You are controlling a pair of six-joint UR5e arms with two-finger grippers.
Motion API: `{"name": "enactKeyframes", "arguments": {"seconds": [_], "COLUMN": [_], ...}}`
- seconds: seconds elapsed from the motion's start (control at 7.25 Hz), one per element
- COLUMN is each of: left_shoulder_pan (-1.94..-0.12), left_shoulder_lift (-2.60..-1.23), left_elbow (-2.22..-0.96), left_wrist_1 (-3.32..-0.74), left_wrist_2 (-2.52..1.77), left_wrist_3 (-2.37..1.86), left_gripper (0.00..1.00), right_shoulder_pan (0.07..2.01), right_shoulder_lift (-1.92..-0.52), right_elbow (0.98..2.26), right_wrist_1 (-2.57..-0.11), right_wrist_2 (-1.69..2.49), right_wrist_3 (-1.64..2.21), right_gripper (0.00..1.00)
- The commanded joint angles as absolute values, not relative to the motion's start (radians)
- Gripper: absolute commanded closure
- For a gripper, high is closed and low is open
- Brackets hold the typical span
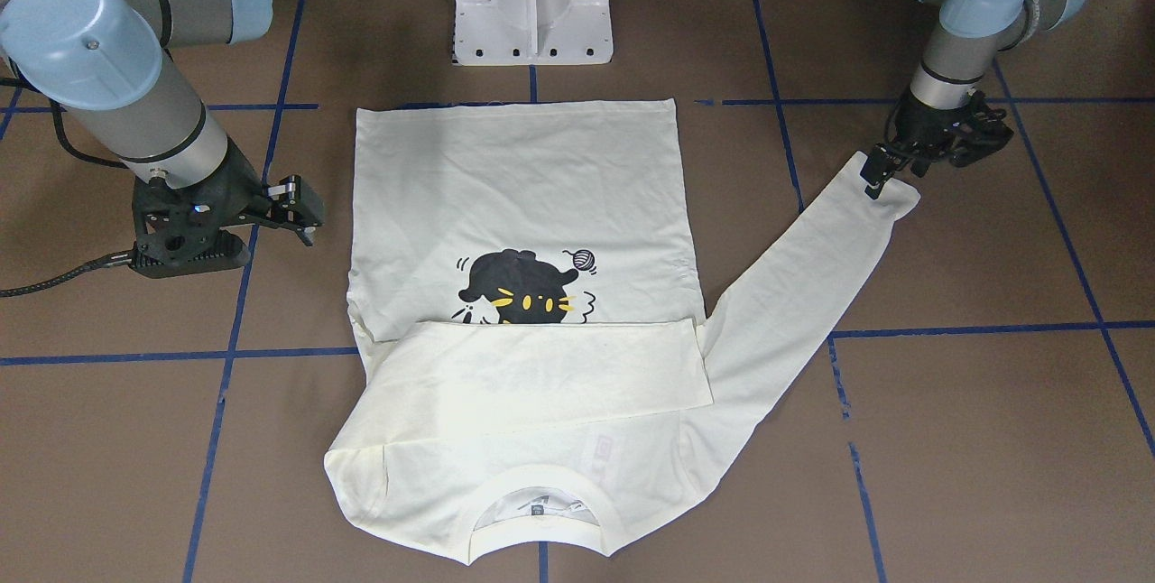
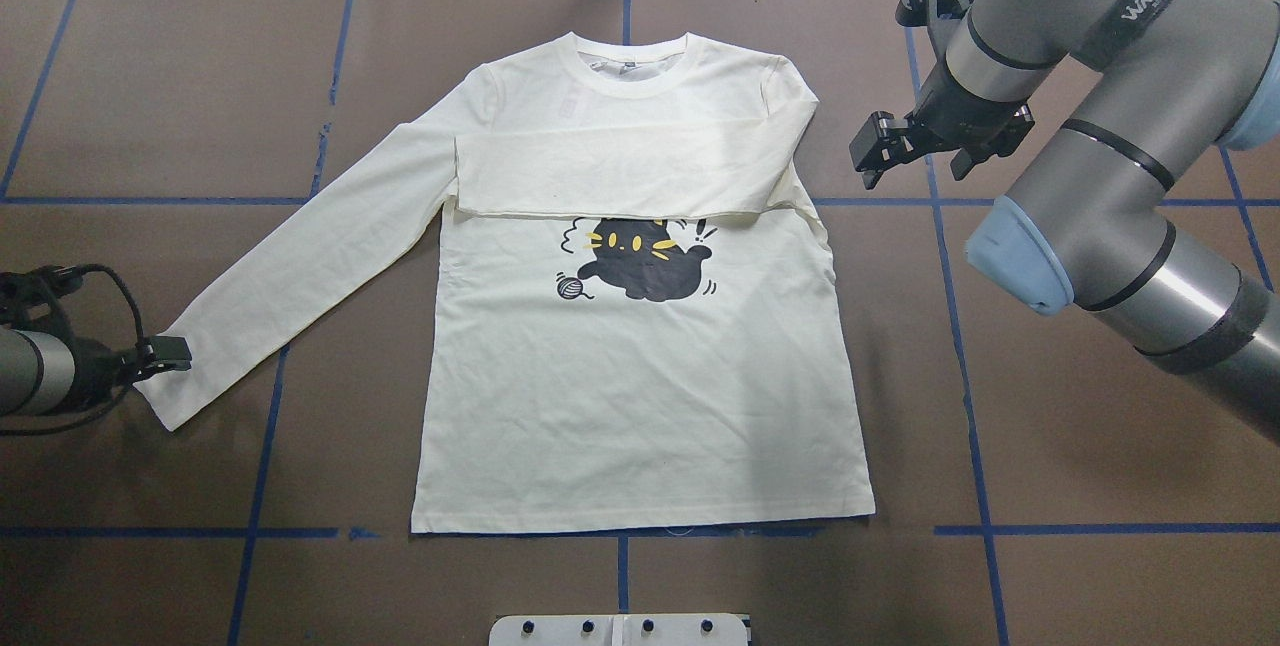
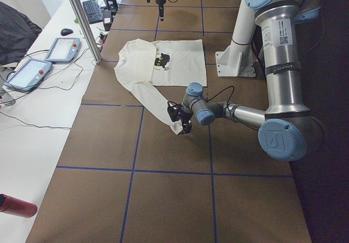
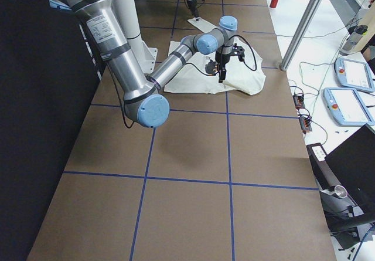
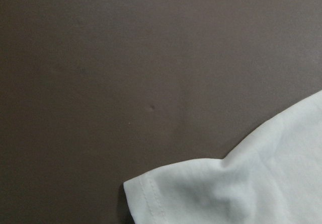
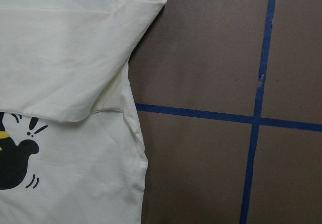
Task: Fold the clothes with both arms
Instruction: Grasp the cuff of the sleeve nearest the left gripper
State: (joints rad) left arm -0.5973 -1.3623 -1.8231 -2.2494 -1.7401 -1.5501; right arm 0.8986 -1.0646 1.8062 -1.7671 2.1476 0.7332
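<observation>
The clothes, one cream-white long-sleeved shirt (image 2: 640, 406), lie flat on the brown table with the black cat print (image 2: 640, 261) facing up. One sleeve (image 2: 620, 166) is folded across the chest and covers the top of the print. The other sleeve (image 2: 310, 266) stretches out toward my left side. My left gripper (image 2: 165, 354) sits low at that sleeve's cuff (image 5: 241, 189) and is still wide open, just starting to close. My right gripper (image 2: 872, 151) hangs open beside the folded shoulder, off the cloth, and holds nothing.
The white pedestal base (image 1: 532, 5) stands at the robot's edge of the table, just past the shirt's hem. Blue tape lines (image 6: 256, 108) grid the brown surface. A side bench with teach pendants (image 3: 32, 71) and a metal post (image 3: 84, 22) runs along the far edge.
</observation>
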Motion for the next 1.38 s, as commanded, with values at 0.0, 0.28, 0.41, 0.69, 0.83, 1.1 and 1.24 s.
{"name": "enactKeyframes", "arguments": {"seconds": [0.0, 0.28, 0.41, 0.69, 0.83, 1.1, 1.24], "left_shoulder_pan": [-0.592, -0.592, -0.591, -0.591, -0.591, -0.591, -0.591], "left_shoulder_lift": [-1.362, -1.362, -1.362, -1.362, -1.362, -1.364, -1.364], "left_elbow": [-1.822, -1.838, -1.842, -1.842, -1.841, -1.844, -1.847], "left_wrist_1": [-2.249, -2.247, -2.246, -2.246, -2.246, -2.246, -2.246], "left_wrist_2": [-1.738, -1.738, -1.74, -1.74, -1.74, -1.741, -1.744], "left_wrist_3": [-1.552, -1.552, -1.552, -1.552, -1.552, -1.552, -1.552], "left_gripper": [0.25, 0.56, 0.63, 0.66, 0.66, 0.91, 1.0], "right_shoulder_pan": [0.897, 0.897, 0.897, 0.897, 0.896, 0.896, 0.896], "right_shoulder_lift": [-1.062, -1.058, -1.058, -1.058, -1.057, -1.057, -1.058], "right_elbow": [1.807, 1.807, 1.807, 1.804, 1.802, 1.801, 1.801], "right_wrist_1": [-1.767, -1.767, -1.767, -1.767, -1.767, -1.767, -1.767], "right_wrist_2": [2.148, 2.149, 2.149, 2.148, 2.146, 2.146, 2.146], "right_wrist_3": [0.733, 0.733, 0.733, 0.732, 0.733, 0.733, 0.733], "right_gripper": [0.0, 0.0, 0.0, 0.0, 0.0, 0.0, 0.0]}}
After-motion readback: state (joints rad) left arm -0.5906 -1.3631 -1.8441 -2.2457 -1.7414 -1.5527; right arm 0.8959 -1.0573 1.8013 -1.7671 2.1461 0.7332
